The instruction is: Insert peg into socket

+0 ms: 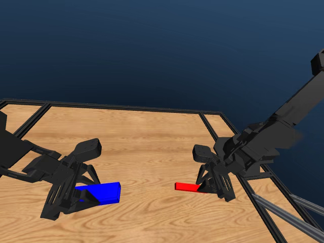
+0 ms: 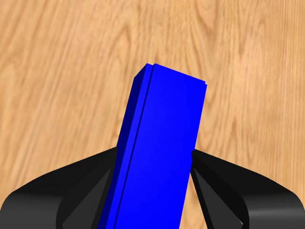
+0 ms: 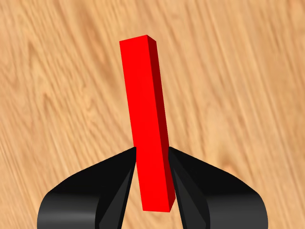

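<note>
Left gripper (image 1: 71,195): jaws clamped on socket (image 1: 104,192).
Right gripper (image 1: 215,188): jaws pinch peg (image 1: 188,187), apparently tight.
Risk: tilted peg could miss the socket.

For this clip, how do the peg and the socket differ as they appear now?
Colour: the peg is red, the socket blue. Build: the peg is a slim bar, the socket a thicker, wider block. Holder: the right claw is closed on the peg, the left claw on the socket. Place: the peg sits on the robot's right of the table, the socket on its left. Both are plain rectangular pieces, each held near one end.
</note>
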`<action>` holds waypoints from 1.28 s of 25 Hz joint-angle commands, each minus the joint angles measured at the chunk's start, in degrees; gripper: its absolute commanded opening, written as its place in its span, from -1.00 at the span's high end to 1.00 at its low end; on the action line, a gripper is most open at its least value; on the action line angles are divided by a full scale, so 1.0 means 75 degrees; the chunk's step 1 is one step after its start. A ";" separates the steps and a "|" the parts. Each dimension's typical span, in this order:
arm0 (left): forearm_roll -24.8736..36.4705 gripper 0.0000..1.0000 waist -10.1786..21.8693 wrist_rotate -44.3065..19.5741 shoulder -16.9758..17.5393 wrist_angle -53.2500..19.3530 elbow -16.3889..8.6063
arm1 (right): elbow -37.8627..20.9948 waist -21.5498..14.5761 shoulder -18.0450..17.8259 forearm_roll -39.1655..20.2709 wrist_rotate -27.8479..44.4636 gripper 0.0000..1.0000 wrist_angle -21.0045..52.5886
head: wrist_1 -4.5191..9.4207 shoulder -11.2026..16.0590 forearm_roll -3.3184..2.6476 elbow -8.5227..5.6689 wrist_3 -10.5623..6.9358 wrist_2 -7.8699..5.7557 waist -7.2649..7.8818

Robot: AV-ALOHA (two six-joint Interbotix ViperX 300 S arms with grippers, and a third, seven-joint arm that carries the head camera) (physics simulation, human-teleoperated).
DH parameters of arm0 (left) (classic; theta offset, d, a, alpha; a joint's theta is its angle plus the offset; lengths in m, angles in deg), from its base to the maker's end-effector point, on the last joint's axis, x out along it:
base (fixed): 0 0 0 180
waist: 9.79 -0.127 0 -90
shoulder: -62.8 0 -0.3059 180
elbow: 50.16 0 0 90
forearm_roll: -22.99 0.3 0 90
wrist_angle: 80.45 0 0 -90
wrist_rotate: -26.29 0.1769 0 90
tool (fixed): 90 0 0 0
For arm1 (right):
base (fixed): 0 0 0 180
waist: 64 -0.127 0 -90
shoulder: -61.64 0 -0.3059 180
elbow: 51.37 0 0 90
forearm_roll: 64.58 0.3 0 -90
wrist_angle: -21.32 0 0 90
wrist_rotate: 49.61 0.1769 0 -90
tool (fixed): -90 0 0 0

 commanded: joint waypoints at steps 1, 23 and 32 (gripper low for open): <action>-0.0005 1.00 -0.0017 0.0236 0.0254 0.0073 -0.0149 | -0.0648 -0.0973 0.0310 -0.1146 0.1249 1.00 0.2035 | -0.0102 -0.0101 0.0022 -0.0145 0.0106 0.0051 0.0008; 0.0487 1.00 0.0144 0.1768 0.1815 -0.0476 -0.0952 | -0.4826 -0.0973 -0.0520 -0.2268 -0.0915 1.00 0.5313 | -0.0024 -0.0191 0.0247 -0.0063 0.0512 0.0265 0.0551; 0.0470 1.00 -0.0022 0.1940 0.1303 -0.0424 -0.1271 | -0.5554 -0.0664 -0.0938 -0.1949 -0.1906 1.00 0.5088 | 0.0029 -0.0220 0.0288 -0.0037 0.0493 0.0236 0.0715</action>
